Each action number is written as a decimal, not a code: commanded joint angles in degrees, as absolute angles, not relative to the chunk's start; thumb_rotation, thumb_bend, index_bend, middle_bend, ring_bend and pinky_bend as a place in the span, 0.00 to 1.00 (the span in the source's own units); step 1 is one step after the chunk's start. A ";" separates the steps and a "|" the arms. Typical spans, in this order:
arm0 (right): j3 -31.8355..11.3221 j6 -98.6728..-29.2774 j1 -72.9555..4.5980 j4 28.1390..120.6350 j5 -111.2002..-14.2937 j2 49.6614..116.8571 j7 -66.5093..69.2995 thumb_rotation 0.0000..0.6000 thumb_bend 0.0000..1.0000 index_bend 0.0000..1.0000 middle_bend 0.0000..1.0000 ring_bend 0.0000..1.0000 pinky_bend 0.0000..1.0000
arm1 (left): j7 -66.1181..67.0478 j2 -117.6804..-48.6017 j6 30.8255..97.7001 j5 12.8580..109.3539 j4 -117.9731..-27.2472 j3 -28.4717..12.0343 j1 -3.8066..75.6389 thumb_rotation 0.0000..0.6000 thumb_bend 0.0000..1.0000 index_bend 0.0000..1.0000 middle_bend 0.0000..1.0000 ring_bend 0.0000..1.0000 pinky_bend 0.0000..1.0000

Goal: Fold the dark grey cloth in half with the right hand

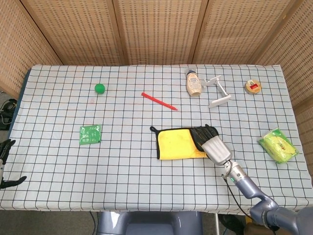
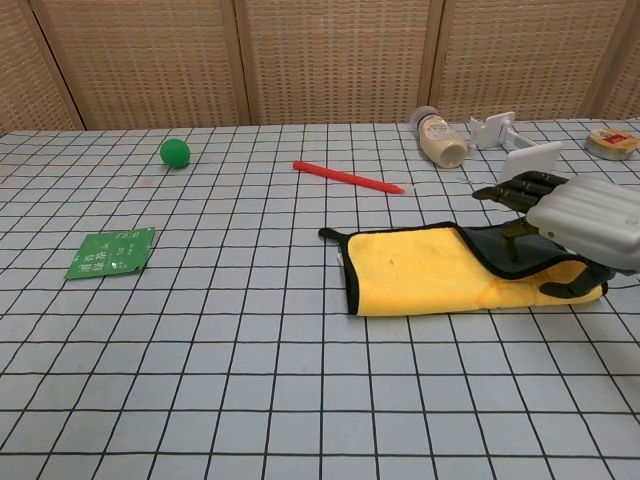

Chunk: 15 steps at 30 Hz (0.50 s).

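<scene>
The cloth lies flat on the checked table, yellow side up. Its dark grey side shows as a flap turned over at the right end. My right hand hangs low over that right end. Its fingers reach down over the grey flap, and its thumb sits by the cloth's right edge. The cloth is not lifted. My left hand shows only at the left edge of the head view, off the table, with its fingers apart and nothing in it.
A red pen lies behind the cloth. A bottle, a white stand and a round tin sit at the back right. A green bag is at the right, a green packet and green ball at the left.
</scene>
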<state>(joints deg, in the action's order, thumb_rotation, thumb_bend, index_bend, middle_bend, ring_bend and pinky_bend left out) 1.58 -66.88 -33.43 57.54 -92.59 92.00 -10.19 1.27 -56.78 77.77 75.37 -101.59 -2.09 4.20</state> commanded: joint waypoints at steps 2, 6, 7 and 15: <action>1.39 -67.56 -33.58 54.69 -93.29 93.43 -10.14 1.00 0.52 0.54 0.07 0.00 0.01 | 1.19 -56.78 77.74 75.35 -101.56 -2.09 4.22 1.00 0.00 0.00 0.00 0.00 0.00; 1.07 -67.92 -33.51 52.81 -93.24 94.42 -8.40 1.00 0.58 0.58 0.09 0.00 0.03 | 1.41 -56.86 77.77 75.29 -101.51 -2.11 4.24 1.00 0.00 0.00 0.00 0.00 0.00; 0.99 -67.85 -33.52 52.61 -93.14 94.53 -8.05 1.00 0.60 0.59 0.09 0.00 0.03 | 1.49 -56.90 77.75 75.30 -101.51 -2.09 4.26 1.00 0.00 0.00 0.00 0.00 0.00; -2.16 -64.80 -33.81 52.83 -88.60 95.21 -2.10 1.00 0.67 0.64 0.11 0.00 0.05 | 1.70 -57.01 77.73 75.22 -101.58 -2.07 4.29 1.00 0.00 0.00 0.00 0.00 0.00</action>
<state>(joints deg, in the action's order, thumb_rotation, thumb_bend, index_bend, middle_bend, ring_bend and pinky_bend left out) -1.00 -66.08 -33.66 52.50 -90.18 95.03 -3.60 1.71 -57.00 77.74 75.22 -101.58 -2.07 4.29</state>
